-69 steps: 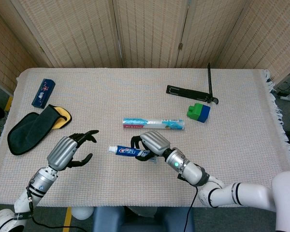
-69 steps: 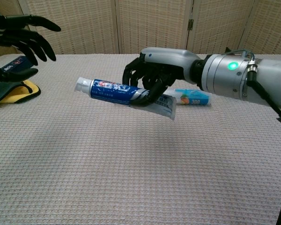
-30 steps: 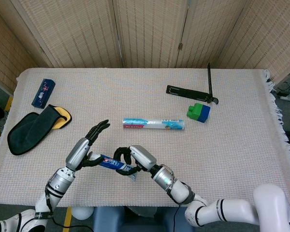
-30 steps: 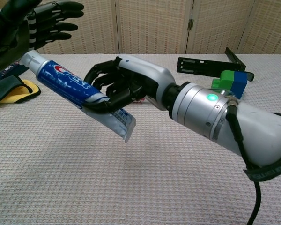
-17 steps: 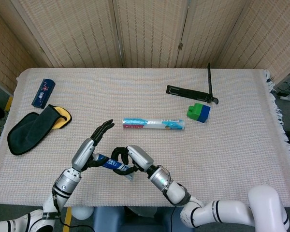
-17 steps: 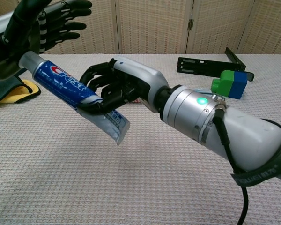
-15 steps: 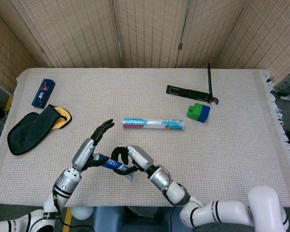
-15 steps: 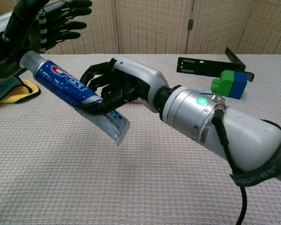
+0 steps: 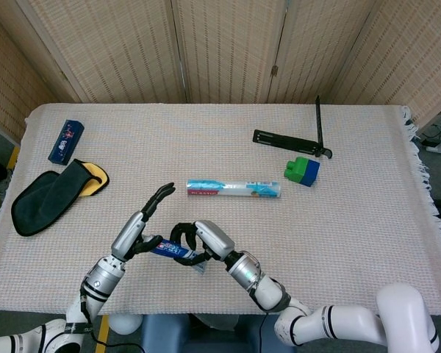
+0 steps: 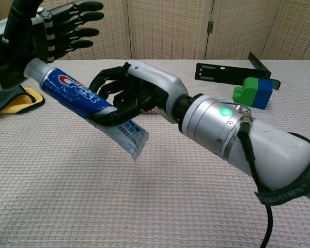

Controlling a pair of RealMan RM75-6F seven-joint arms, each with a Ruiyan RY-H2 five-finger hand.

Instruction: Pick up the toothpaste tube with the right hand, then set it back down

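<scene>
The blue and white toothpaste tube (image 10: 77, 96) hangs above the cloth, tilted, cap end up at the left and flat end low at the right. My right hand (image 10: 134, 93) grips it around the middle with its fingers curled under it. In the head view the tube (image 9: 165, 249) and right hand (image 9: 204, 244) sit close to the table's near edge. My left hand (image 10: 39, 33) stands upright with fingers spread, and its palm touches the cap; the same left hand (image 9: 141, 225) shows in the head view.
A roll of plastic wrap lies mid-table. A green and blue block (image 9: 302, 170) and a black folding stand (image 9: 290, 138) are at the back right. A blue case (image 9: 65, 140) and a dark mitt with yellow lining (image 9: 55, 193) lie at the left.
Over two seconds my right hand carried the tube left and nearer, and the left hand rose to meet its cap. In the last half second little moved.
</scene>
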